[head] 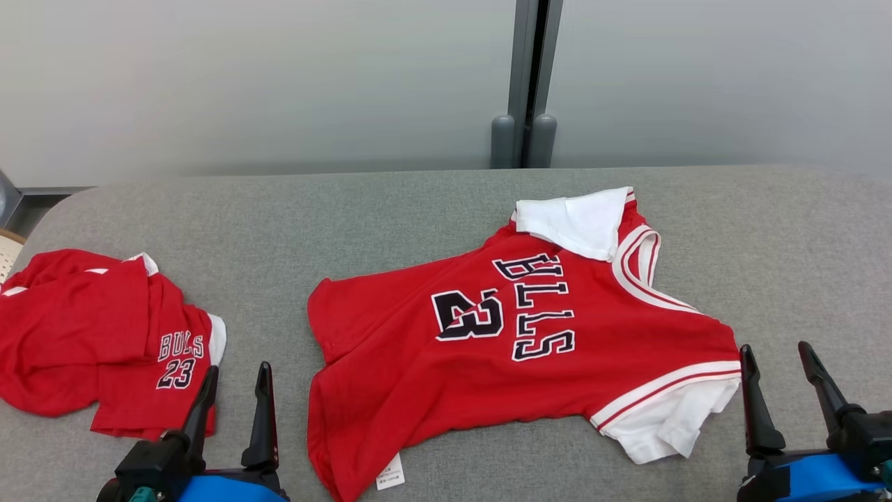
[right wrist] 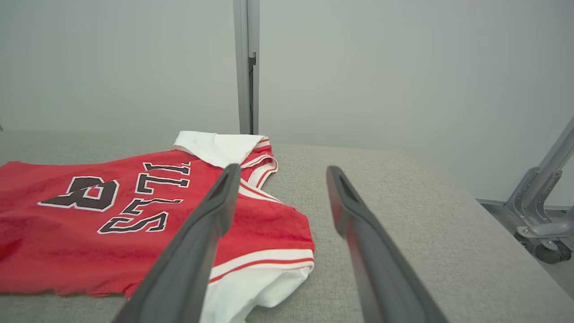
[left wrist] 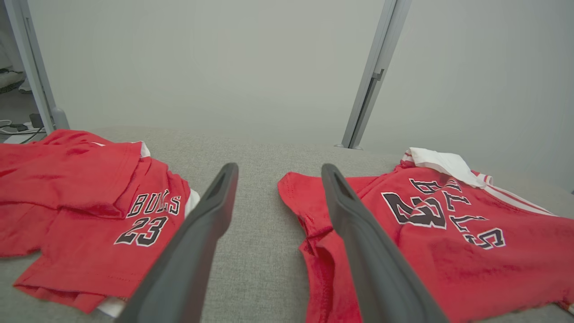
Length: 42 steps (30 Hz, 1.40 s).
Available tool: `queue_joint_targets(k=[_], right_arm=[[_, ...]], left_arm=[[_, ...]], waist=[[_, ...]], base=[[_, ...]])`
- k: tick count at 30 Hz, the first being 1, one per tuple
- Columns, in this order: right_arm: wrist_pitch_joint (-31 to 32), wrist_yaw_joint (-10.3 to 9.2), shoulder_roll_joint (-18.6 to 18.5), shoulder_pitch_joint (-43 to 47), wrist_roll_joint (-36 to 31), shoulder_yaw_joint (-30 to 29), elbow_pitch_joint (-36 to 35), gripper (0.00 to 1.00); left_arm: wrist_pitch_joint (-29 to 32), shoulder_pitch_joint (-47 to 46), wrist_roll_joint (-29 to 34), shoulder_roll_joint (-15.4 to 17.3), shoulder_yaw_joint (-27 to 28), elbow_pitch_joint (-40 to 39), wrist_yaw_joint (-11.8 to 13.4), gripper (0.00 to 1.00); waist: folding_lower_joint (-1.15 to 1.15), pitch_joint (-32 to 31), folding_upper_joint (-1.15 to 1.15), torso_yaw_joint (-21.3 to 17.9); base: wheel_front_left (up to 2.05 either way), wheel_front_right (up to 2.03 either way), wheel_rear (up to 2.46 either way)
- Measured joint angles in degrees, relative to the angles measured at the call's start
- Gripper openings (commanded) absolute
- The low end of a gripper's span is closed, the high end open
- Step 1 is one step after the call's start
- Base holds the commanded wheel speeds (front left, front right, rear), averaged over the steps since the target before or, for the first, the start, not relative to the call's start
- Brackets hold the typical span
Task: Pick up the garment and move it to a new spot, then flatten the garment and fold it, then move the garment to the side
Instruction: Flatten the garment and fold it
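My left gripper [head: 237, 369] and right gripper [head: 775, 348] hang with jaws apart, empty. The soft red jersey shirt with white sleeves [head: 516, 328] looks light and floppy; I'd pinch both shoulders.

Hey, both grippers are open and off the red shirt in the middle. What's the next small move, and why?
Probably reach the right gripper to the far white sleeve and pull it outward. That sleeve lies folded inward over the red shirt instead of spread out beside it, so the shirt doesn't look flat enough to fold yet.
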Motion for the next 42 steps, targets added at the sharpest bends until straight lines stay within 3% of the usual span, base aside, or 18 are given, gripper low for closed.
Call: queue_joint_targets(k=[7,16,23,33,34,35,36,42], right_arm=[[0.3,0.00,0.0,0.2,1.3,1.7,-0.9,1.00],[1.1,0.00,0.0,-0.7,2.0,4.2,-1.5,1.00],[0.9,0.00,0.0,-2.6,2.3,6.6,-1.7,1.00],[0.2,0.00,0.0,-3.9,2.4,8.0,-1.9,1.00],[0.2,0.00,0.0,-3.9,2.4,8.0,-2.1,1.00],[0.2,0.00,0.0,-4.0,2.5,8.1,-2.2,1.00],[0.1,0.00,0.0,-4.0,2.5,8.1,-2.3,1.00],[-0.2,-0.01,0.0,-4.2,2.8,8.1,-2.7,1.00]], left_arm=[[0.8,0.2,-0.1,-0.1,-0.8,2.1,0.0,1.00],[13.7,-11.3,-3.9,-0.4,-3.4,12.8,-0.4,1.00],[22.7,-20.5,-5.3,0.4,-2.0,22.5,2.9,1.00],[34.0,-28.2,-9.8,0.9,-0.2,30.0,3.7,1.00],[34.8,-28.8,-9.8,1.1,-0.4,30.3,3.7,0.75],[35.0,-29.2,-9.6,1.4,-0.7,30.4,3.6,0.06],[34.7,-29.6,-9.5,1.5,-0.7,30.3,3.5,0.00],[26.3,-32.5,-7.7,2.0,-1.1,28.8,3.7,0.00]], waist=[[0.00,-0.2,0.00,-0.9],[0.00,2.6,0.00,-2.5],[0.00,5.1,0.00,-4.6],[0.00,8.5,0.00,-7.7],[0.00,8.7,0.00,-7.9],[0.00,8.9,0.00,-8.1],[0.00,9.2,0.00,-8.3],[0.00,10.9,0.00,-8.6]], base=[[0.00,0.00,0.00],[0.00,0.00,0.00],[0.00,0.00,0.00],[0.00,0.00,0.00],[0.00,0.00,0.00],[0.00,0.00,0.00],[0.00,0.00,0.00],[0.00,0.00,0.00]])
